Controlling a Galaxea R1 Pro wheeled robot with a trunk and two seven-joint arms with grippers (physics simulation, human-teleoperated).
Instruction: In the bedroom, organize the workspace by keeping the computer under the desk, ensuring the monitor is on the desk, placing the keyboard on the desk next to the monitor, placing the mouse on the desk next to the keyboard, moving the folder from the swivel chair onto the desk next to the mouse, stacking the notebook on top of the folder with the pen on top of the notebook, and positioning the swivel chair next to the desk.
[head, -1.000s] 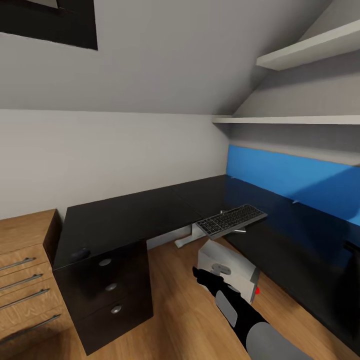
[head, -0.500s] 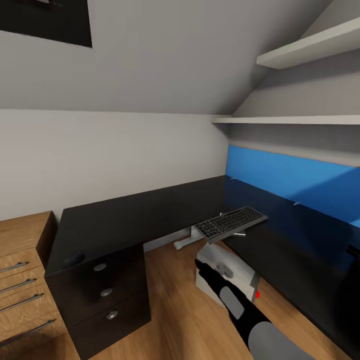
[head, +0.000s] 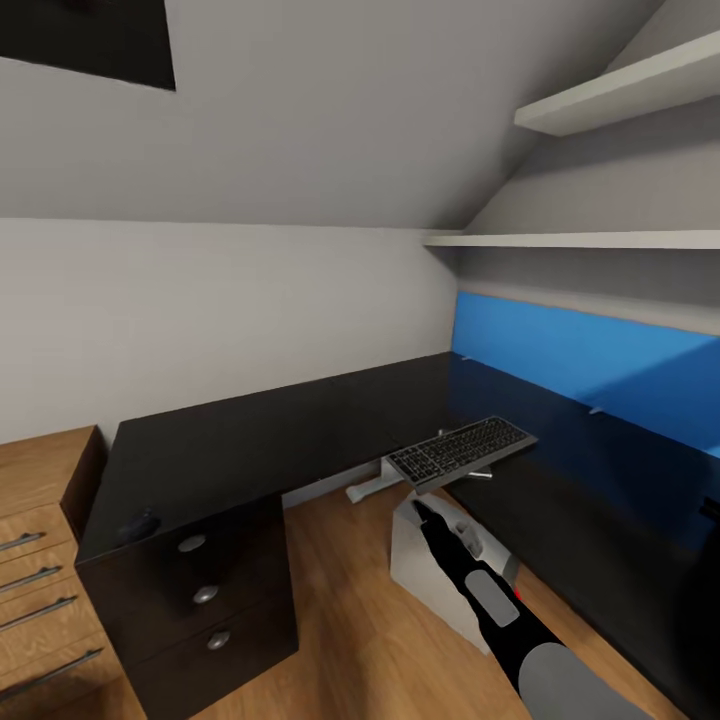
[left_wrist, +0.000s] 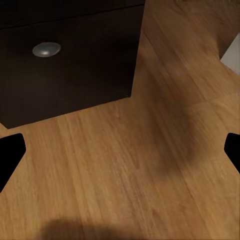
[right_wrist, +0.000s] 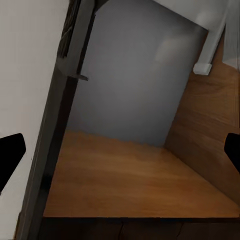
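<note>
The black L-shaped desk (head: 250, 440) runs along two walls. The slim black keyboard (head: 462, 452) lies at the inner corner and juts over the desk edge. A thin white stick, likely the pen (head: 479, 474), pokes out beneath it. The small black mouse (head: 137, 525) sits on the desk's near left corner. The light grey computer (head: 432, 565) stands on the floor by the desk. My right gripper (head: 420, 510) (right_wrist: 120, 152) is open and empty, just below the keyboard. My left gripper (left_wrist: 120, 152) is open over the wooden floor. The folder, notebook and swivel chair are out of view.
The black drawer unit (head: 195, 600) (left_wrist: 70, 65) holds up the desk's left end, beside a wooden dresser (head: 40, 570). A white desk leg (head: 368, 485) (right_wrist: 204, 65) stands at the inner corner. A blue wall panel (head: 590, 360) and two shelves (head: 590, 240) are above the right wing.
The view has shifted, so the dresser and drawer unit sit further left in the picture. My right arm has risen and reached forward, its gripper now close under the keyboard.
</note>
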